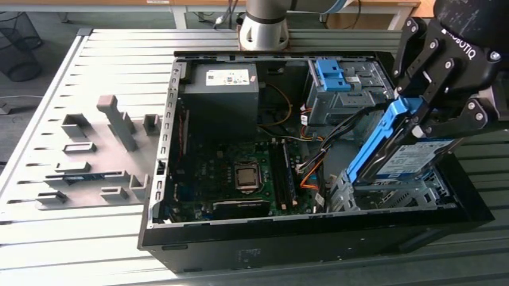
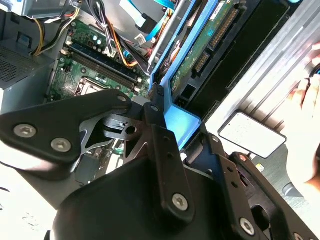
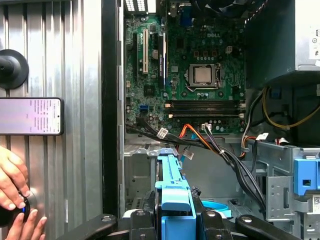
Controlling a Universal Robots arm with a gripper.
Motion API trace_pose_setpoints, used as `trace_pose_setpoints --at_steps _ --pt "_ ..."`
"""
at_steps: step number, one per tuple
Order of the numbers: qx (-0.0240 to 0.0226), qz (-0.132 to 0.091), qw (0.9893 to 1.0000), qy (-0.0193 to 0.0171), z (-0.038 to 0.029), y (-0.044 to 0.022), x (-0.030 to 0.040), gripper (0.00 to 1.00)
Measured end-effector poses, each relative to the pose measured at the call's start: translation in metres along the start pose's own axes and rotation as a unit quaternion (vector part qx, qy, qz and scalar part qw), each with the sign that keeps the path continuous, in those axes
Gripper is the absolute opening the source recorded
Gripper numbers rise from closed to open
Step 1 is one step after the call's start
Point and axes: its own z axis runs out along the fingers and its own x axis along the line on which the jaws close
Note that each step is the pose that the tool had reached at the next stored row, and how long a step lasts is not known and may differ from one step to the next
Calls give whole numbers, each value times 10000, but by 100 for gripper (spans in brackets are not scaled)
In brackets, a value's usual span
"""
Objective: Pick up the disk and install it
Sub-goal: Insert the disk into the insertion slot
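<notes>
Gripper (image 1: 435, 110) was clamped on the disk (image 1: 409, 159), jaws open only as wide as the drive is thick, pinching its upper end by the blue frame (image 1: 374, 140). In the second wrist view the gripper (image 2: 165, 125) had the frame's end tab between the fingers (image 2: 159, 140), and the disk (image 2: 200, 50) showed its green circuit-board side. In the first wrist view it was the same grip: gripper (image 3: 175, 222) on the frame end of the disk (image 3: 172, 192), seen edge-on. The disk stood on edge, tilted, label side toward the exterior camera, over the metal drive cage (image 1: 390, 196) in the near corner of the open computer case (image 1: 318, 241), at the exterior view's right. Its lower end sat at the cage's top; couldn't tell whether it touched or had entered the rails. The motherboard (image 1: 230, 173) lay flat on the case floor beside the cage, with the dark grey power supply (image 1: 219, 95) at the far end and a bare blue clip (image 1: 330, 74) in the far bay. Outside the case, on the slatted table (image 3: 75, 60), were a phone (image 3: 30, 116) and, near it, a person's hand (image 3: 12, 182).
</notes>
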Motion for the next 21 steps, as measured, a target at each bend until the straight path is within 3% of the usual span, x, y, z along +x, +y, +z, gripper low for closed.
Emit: trace_pose_setpoints --at_steps 7,18,20,21 --pt "0 0 10000 -1 61 -2 1 37" --pt "0 0 10000 0 67 -2 1 37" --pt "0 0 10000 -1 79 -2 1 38" --pt "1 0 10000 0 94 -2 2 45"
